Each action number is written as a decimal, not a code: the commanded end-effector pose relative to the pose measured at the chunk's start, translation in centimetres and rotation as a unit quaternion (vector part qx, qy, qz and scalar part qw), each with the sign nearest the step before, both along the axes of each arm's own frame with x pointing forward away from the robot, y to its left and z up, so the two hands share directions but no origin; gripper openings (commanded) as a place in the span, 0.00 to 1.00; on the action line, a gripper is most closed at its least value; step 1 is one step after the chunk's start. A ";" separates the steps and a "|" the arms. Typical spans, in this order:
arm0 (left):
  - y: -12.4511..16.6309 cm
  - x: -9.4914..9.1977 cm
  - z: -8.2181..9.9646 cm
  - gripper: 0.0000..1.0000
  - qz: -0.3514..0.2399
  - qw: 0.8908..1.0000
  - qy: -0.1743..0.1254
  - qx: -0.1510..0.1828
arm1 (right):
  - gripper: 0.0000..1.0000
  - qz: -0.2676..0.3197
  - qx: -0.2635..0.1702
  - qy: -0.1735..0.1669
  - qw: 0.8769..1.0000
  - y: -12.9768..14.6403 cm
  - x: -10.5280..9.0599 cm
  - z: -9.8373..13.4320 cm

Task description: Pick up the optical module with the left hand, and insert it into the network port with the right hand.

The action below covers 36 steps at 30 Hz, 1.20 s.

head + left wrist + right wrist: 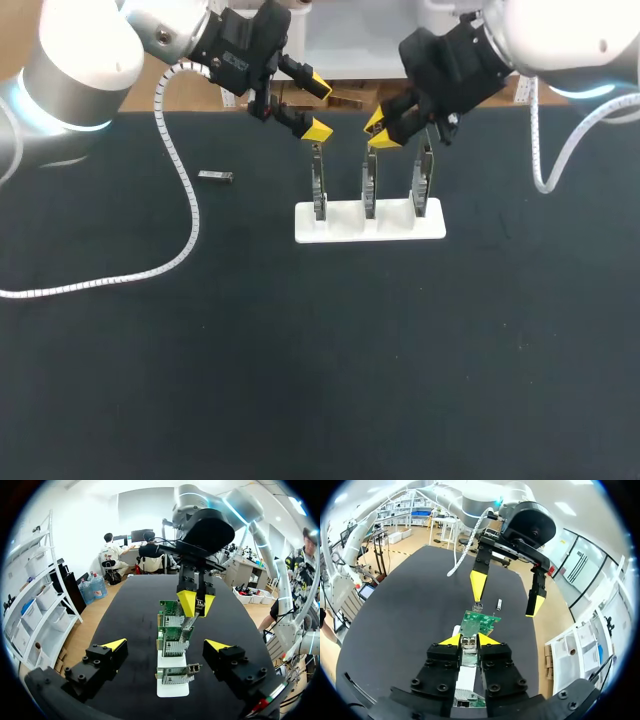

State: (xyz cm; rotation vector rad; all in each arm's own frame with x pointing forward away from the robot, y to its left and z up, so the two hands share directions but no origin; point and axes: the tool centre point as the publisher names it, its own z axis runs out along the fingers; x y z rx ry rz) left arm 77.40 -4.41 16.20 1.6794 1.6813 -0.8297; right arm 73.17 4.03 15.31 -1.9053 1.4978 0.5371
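Left gripper [318, 107] gapes; right gripper [469, 641] (seemingly) pinches module [468, 652].

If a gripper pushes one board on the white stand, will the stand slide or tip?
It may tip rather than slide: the three boards stand upright, tall over a low, narrow white stand. The boards look stiff, so a push up high would likely pass to the stand. No fastening to the table shows.

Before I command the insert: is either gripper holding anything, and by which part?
Right gripper pinches a small metal module by its sides, front end free. Left gripper is open, empty.
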 end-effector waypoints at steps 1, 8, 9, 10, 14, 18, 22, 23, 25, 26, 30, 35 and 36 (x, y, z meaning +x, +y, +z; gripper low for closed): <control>0.0 0.0 0.0 1.00 0.001 1.000 0.000 0.002 | 0.00 0.008 -0.003 0.008 1.000 0.0 0.3 -1.1; 0.0 0.0 0.0 1.00 0.001 1.000 0.000 0.002 | 0.00 0.009 -0.030 0.008 0.999 0.3 0.2 -0.8; 0.0 0.0 0.0 1.00 0.001 1.000 0.000 0.002 | 0.00 0.010 -0.032 0.007 0.999 0.3 0.2 -0.7; 0.0 0.0 0.0 1.00 0.001 1.000 0.000 0.002 | 0.00 0.010 -0.038 0.007 0.999 0.3 0.2 -0.6; 0.0 0.0 0.0 1.00 0.001 1.000 0.000 0.002 | 0.00 0.008 -0.041 0.004 0.999 0.3 0.1 -0.5; 0.0 0.0 0.0 1.00 0.001 1.000 0.000 0.002 | 0.00 0.006 -0.048 0.003 0.999 0.2 0.0 -0.5; 0.0 0.0 0.0 1.00 0.001 1.000 0.000 0.002 | 0.00 0.003 -0.056 -0.001 0.998 0.2 -0.1 -0.4; 0.0 0.0 0.0 1.00 0.001 1.000 0.000 0.002 | 0.00 0.003 -0.055 -0.001 0.998 0.2 -0.1 -0.4; 0.0 0.0 0.0 1.00 0.001 1.000 0.000 0.002 | 0.00 0.002 -0.057 -0.001 0.998 0.2 -0.1 -0.4; 0.0 0.0 0.0 1.00 0.001 1.000 0.000 0.002 | 0.00 0.002 -0.062 -0.001 0.998 0.3 -0.1 -0.4; 0.0 0.0 0.0 1.00 0.001 1.000 0.000 0.002 | 0.00 0.003 -0.067 -0.003 0.998 0.4 -0.1 -0.5; 0.0 0.0 0.0 1.00 0.001 1.000 0.000 0.002 | 0.00 0.000 -0.062 -0.005 0.998 0.3 -0.1 -0.7; 0.0 0.0 0.0 1.00 0.001 1.000 0.000 0.002 | 0.00 0.000 -0.060 -0.005 0.998 0.3 -0.2 -0.7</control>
